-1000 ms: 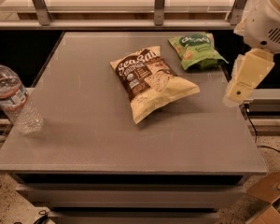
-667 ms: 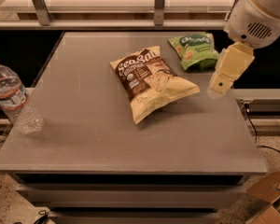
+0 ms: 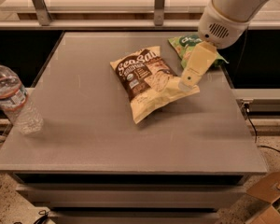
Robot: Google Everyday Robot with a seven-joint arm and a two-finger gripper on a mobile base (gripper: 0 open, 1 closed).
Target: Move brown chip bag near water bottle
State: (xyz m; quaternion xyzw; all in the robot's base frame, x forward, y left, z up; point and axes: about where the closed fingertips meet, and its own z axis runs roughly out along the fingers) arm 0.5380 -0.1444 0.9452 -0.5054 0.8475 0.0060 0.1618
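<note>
The brown chip bag [image 3: 149,82] lies flat near the middle of the grey table [image 3: 107,139], cream-yellow with a dark brown "Sea Salt" panel. The water bottle [image 3: 13,98] stands upright at the table's left edge, clear with a white cap. My gripper [image 3: 186,84] hangs from the white arm at the upper right, its tip just above the bag's right corner. It partly hides the green bag behind it.
A smaller green chip bag [image 3: 189,45] lies at the table's back right, behind the gripper. A metal rail with posts [image 3: 159,3] runs along the back. A cardboard box [image 3: 270,202] sits on the floor at the lower right.
My gripper has moved left and slightly forward, from beyond the table's right side to above the brown bag's right corner. The bag and the bottle have not moved.
</note>
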